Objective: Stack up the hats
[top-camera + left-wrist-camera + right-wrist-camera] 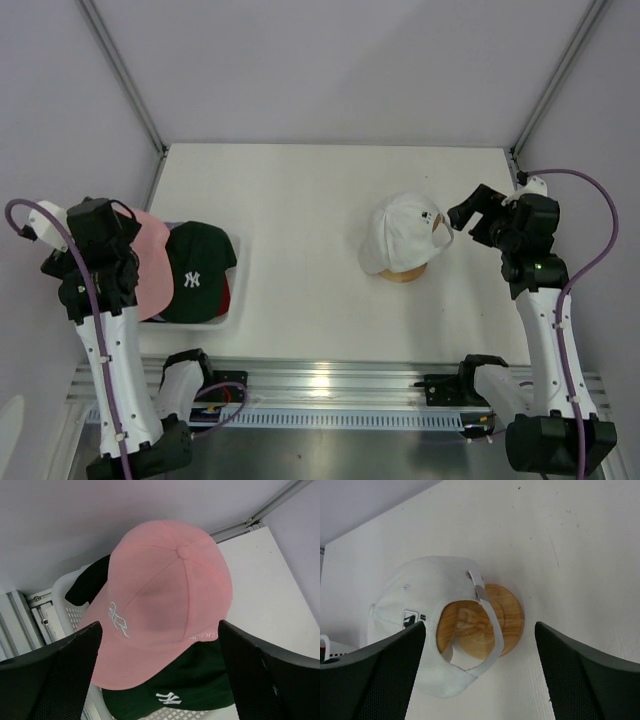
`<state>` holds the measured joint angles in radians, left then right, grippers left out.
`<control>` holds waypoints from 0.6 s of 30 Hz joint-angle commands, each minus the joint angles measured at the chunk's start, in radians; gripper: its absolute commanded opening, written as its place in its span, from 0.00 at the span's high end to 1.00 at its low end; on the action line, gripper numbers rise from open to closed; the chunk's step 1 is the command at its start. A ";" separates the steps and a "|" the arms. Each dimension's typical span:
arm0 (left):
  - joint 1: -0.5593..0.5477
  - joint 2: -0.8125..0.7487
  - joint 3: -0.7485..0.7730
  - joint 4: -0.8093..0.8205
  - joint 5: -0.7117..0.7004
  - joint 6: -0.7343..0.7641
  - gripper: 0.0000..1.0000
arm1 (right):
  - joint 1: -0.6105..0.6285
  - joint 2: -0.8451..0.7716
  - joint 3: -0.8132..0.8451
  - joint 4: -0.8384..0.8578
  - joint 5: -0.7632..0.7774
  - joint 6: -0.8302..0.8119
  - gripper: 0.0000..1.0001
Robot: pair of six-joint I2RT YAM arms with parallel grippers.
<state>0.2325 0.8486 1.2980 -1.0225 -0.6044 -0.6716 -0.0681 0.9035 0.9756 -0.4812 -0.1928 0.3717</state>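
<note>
Wrist views: right gripper stands wide, empty, beside white cap on wooden stand; left gripper hangs wide above pink cap.

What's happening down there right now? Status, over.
Left gripper open over pink cap in basket. Right gripper open by white cap on stand. Nothing in the way.

White table: mesh basket at left edge, wooden stand right of centre.
</note>
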 commanded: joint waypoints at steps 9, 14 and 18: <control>0.119 0.036 0.020 0.090 0.132 0.047 0.00 | -0.004 0.064 -0.126 0.170 0.016 0.003 0.26; 0.120 0.037 0.030 0.088 0.130 0.052 0.00 | -0.006 0.112 -0.158 0.174 0.012 -0.001 0.36; 0.120 0.021 -0.002 0.159 0.338 0.166 0.01 | -0.006 0.143 -0.199 0.207 0.003 0.003 0.43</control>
<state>0.3420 0.8883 1.2976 -0.9440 -0.4168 -0.6102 -0.0681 1.0321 0.7967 -0.3420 -0.1898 0.3729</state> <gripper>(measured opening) 0.994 0.587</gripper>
